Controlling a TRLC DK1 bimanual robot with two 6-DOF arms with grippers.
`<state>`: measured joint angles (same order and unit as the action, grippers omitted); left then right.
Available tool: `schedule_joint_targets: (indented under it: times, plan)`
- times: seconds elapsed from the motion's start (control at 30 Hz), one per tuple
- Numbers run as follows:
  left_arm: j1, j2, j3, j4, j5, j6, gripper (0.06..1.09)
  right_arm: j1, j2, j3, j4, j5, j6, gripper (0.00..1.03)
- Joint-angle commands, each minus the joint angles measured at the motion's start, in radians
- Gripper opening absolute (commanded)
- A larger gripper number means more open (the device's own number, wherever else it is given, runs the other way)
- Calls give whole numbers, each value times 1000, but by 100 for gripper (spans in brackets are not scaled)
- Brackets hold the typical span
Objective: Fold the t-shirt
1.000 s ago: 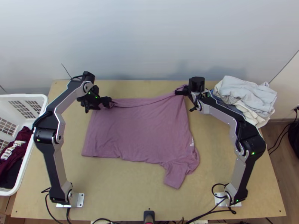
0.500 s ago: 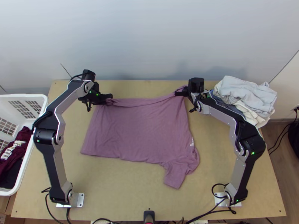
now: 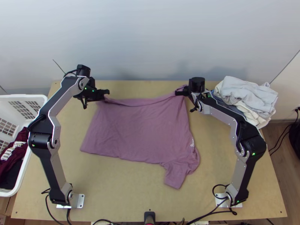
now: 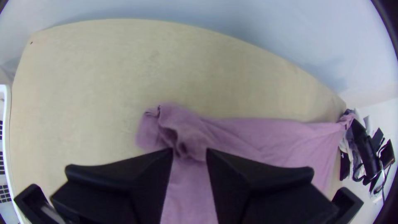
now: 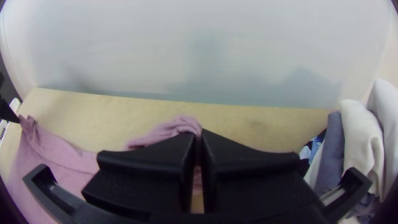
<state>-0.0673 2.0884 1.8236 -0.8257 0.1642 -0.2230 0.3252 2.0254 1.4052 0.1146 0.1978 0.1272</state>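
Note:
The mauve t-shirt [image 3: 138,131] lies mostly spread on the table, its far edge drawn into a long fold and a sleeve at the near right. At its far left corner is my left gripper [image 3: 107,92]. In the left wrist view the left gripper [image 4: 190,151] has its fingers apart, with bunched shirt [image 4: 186,128] in and beyond the gap. My right gripper [image 3: 178,93] is at the far right corner. Seen from the right wrist, the right gripper [image 5: 198,137] is shut on the shirt [image 5: 182,123], a bunched bit rising between its fingertips.
A pile of light and blue-grey clothes [image 3: 243,97] sits at the table's far right, close beside the right arm. Left of the table stands a white basket [image 3: 24,98] with dark clothes in it. Bare wood [image 3: 123,187] shows along the near side, and a wall rises behind the table.
My left gripper has moved a little toward the table's far edge. The shirt's left side and near left corner have shifted slightly the same way. The right arm has kept still.

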Motion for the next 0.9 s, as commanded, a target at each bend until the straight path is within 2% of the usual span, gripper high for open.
schedule_joint_targets:
  times: [0.0, 0.27, 0.33, 0.4, 0.47, 0.57, 0.67, 0.87]
  plan:
    - [0, 32, 19, -44, 5, 14, 70, 3, -2, 3, 0, 2, 3, 3]
    - [-22, 78, 59, -79, 5, 11, 71, -9, -11, -5, 0, 2, 2, 3]
    - [-23, 87, 69, -82, 5, 7, 68, -9, -13, -8, 0, 2, 2, 3]
    - [-23, 90, 80, -82, 5, 2, 59, -11, -16, -11, 0, 2, 2, 3]
    - [-19, 90, 88, -70, 3, -10, 42, -12, -16, -12, 0, 2, 2, 3]
    - [-14, 90, 102, -58, 3, -15, 32, -15, -16, -12, 2, 2, 2, 3]
    - [-12, 90, 111, -30, -12, -15, 9, -14, -13, -6, 8, 2, 0, 3]
    - [1, 125, 194, -6, -66, -29, 10, -15, 32, 61, 16, 17, -21, 3]
